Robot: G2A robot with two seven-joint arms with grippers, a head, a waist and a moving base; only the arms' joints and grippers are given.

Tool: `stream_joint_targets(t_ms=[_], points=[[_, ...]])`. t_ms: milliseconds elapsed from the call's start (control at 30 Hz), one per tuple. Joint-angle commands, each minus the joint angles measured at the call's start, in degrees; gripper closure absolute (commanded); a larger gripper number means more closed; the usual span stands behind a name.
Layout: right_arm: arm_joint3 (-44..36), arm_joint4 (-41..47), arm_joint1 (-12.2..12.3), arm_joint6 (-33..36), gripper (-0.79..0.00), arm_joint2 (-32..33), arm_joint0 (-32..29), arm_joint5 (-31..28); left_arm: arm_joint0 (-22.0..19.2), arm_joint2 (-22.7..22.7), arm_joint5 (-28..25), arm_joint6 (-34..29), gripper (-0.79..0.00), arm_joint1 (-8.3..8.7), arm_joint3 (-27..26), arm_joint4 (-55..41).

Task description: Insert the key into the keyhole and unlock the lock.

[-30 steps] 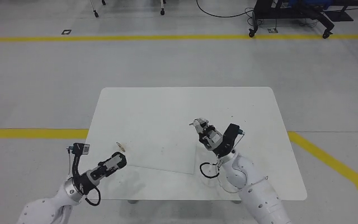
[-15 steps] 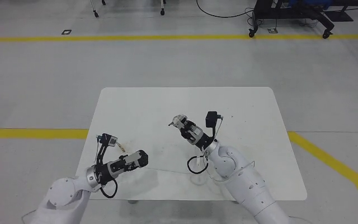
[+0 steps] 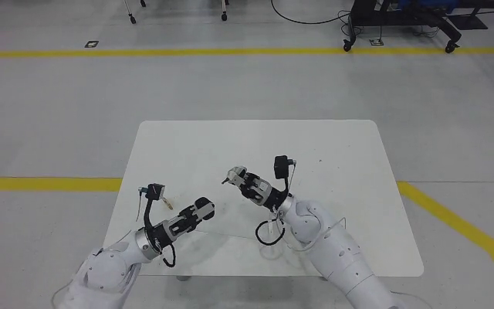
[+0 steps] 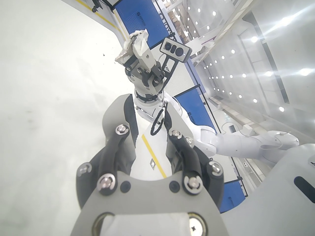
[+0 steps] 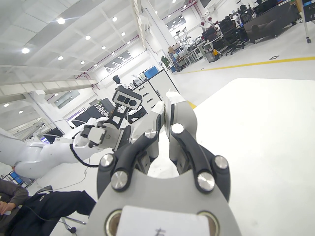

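White desk [image 3: 332,139] on a grey shop floor: key [image 3: 225,181] gripped, lock [image 3: 166,202] waiting.
From above, the right gripper [image 3: 234,176] hangs over the desk's middle, clamped on what looks like the key; a small brass piece, likely the lock, lies near the left edge, with the left gripper [image 3: 203,207] just inward of it. Left wrist camera: its own fingers [image 4: 115,114] stand parted, nothing between. Right wrist camera: pads [image 5: 183,114] pinch a thin metal edge. My read: key grasped; lock pickup, insertion and turning remain.
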Motion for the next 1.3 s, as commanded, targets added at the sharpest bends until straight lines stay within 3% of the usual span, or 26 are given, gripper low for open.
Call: stream_joint_targets(t_ms=[0, 367, 600, 1267], points=[[0.1, 0.8, -0.1, 1.5, 0.000, -0.4, 0.1, -1.1, -0.3, 0.4, 0.1, 0.5, -0.246, -0.04, 0.4, 0.2], [1.1, 3.9, -0.2, 5.8, 0.000, -0.1, 1.1, -6.6, -0.9, 1.1, -0.7, 3.8, -0.246, -0.07, 1.6, 2.2], [1.0, 6.7, -0.2, 9.8, 0.000, -0.5, 1.5, -7.1, -0.9, 1.3, -1.8, 5.6, -0.296, -0.10, 1.9, 1.9], [2.6, 8.1, -1.6, 12.4, 0.000, -2.4, 2.9, -6.3, -1.5, 2.2, -2.9, 7.8, -0.074, -0.08, 3.1, 3.4]])
